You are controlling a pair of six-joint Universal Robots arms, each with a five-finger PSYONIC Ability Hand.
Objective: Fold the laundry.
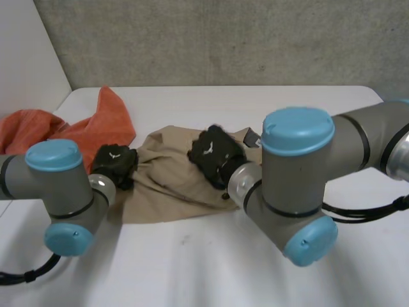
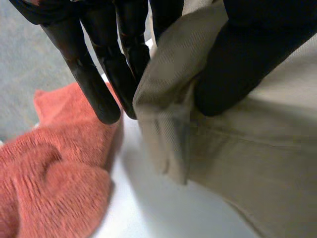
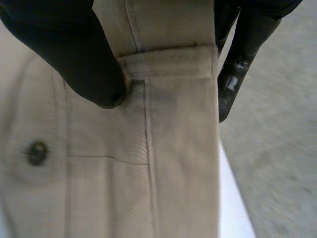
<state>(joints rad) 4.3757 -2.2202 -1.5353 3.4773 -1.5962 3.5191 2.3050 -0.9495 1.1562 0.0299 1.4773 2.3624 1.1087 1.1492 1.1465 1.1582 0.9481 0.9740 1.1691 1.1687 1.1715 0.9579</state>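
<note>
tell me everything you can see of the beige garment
The beige garment looks like woven twill, with stitched seams, a strip like a belt loop and a dark button. It lies crumpled on the white table, beside an orange cloth. The left hand pinches a fold at one edge; the right hand pinches its seamed band.

Chunky grey arms, baby-blue caps, black hands

The left arm (image 1: 61,185) at 8 o'clock and the right arm (image 1: 291,185) at 4 are fat matte-grey tubes with thin dark seam rings and round light-blue caps (image 1: 298,130). There's a silvery collar (image 1: 243,180) at each wrist. The left hand (image 1: 114,165) and right hand (image 1: 214,157) are all black with tiny white marks on the back.
</note>
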